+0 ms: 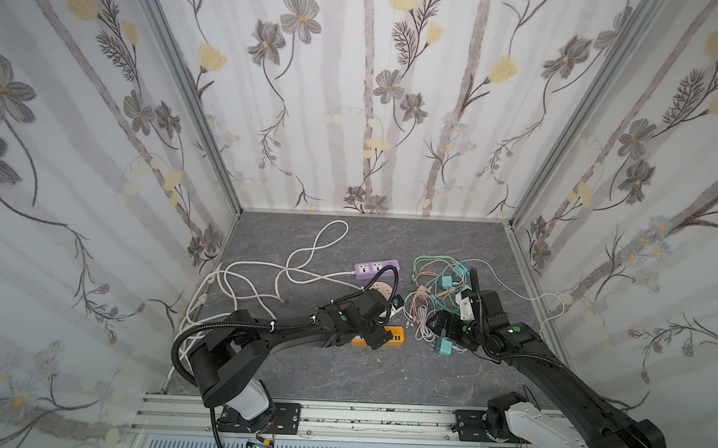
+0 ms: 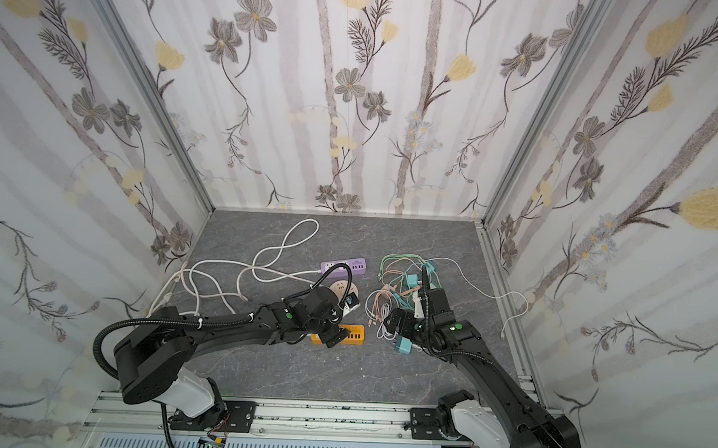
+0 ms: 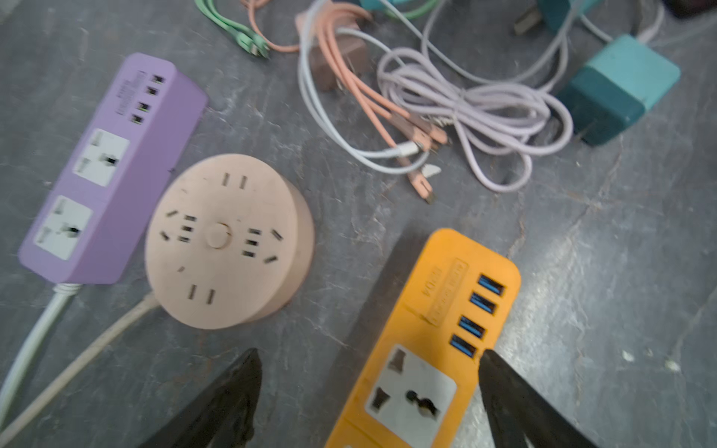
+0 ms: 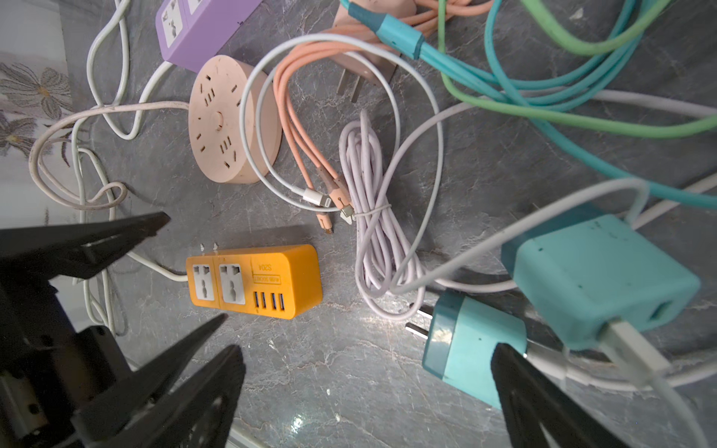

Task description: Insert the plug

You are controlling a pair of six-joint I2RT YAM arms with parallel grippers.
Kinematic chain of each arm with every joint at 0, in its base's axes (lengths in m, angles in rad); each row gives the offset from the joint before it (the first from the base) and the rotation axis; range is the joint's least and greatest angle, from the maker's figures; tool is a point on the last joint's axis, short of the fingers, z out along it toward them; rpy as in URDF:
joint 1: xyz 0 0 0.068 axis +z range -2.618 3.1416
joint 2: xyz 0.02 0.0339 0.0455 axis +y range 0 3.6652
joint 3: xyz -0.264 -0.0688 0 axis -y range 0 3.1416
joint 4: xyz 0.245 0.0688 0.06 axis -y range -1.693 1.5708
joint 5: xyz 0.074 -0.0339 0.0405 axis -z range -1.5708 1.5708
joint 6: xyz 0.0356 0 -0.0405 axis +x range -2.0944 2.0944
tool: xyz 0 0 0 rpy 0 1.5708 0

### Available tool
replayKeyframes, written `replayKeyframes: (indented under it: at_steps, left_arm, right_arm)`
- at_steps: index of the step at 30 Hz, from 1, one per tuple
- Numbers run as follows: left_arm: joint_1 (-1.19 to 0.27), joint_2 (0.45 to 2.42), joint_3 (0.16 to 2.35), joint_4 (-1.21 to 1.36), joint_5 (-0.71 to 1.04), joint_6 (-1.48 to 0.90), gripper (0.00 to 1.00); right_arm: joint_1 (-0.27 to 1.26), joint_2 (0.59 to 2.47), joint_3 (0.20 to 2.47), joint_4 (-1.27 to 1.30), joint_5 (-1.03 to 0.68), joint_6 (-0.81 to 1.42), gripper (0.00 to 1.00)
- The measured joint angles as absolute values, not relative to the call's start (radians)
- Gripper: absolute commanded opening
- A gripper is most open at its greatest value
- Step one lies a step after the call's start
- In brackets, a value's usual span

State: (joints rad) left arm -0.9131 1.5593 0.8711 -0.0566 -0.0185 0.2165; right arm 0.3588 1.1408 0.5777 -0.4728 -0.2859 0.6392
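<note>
My right claw (image 4: 366,351) is wide apart, empty, hovering just over the small teal plastic plug block (image 4: 465,345) at near right, so that arm's closest. Its prongs (image 4: 417,327) point left at the orange plastic power strip (image 4: 254,279), long axis left-right, left claw (image 3: 368,353) spread over it.

Three socket blocks lie near the middle of the counter (image 1: 342,370). The far power strip (image 1: 367,271) is furthest back, the round socket (image 1: 377,292) is just in front of it, and the near power strip (image 1: 397,335) is in front of that, lying apart. Their cords (image 1: 260,264) trail away to the left. To the right of the blocks is a tangle of cables (image 1: 433,286). A plug adapter (image 1: 443,346) lies at its front edge, to the right of the near power strip.
</note>
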Motion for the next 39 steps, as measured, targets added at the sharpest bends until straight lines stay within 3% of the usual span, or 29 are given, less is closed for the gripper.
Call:
replayKeyframes:
  at_steps: [8, 14, 16, 39]
  left_arm:
    - [-0.791, 1.795, 1.121, -0.019, -0.08, 0.182, 0.86]
    - [-0.771, 1.977, 1.333, -0.054, -0.138, 0.125, 0.72]
    - [-0.767, 2.011, 1.375, -0.077, -0.137, 0.106, 0.71]
    - [-0.771, 1.989, 1.292, -0.138, -0.021, 0.021, 0.66]
  right_arm:
    - [0.352, 1.083, 0.573, -0.47, -0.194, 0.671, 0.99]
    - [0.347, 1.082, 0.566, -0.485, -0.157, 0.689, 0.99]
    - [0.345, 1.082, 0.566, -0.488, -0.157, 0.689, 0.99]
    - [0.346, 1.119, 0.576, -0.492, -0.125, 0.672, 0.99]
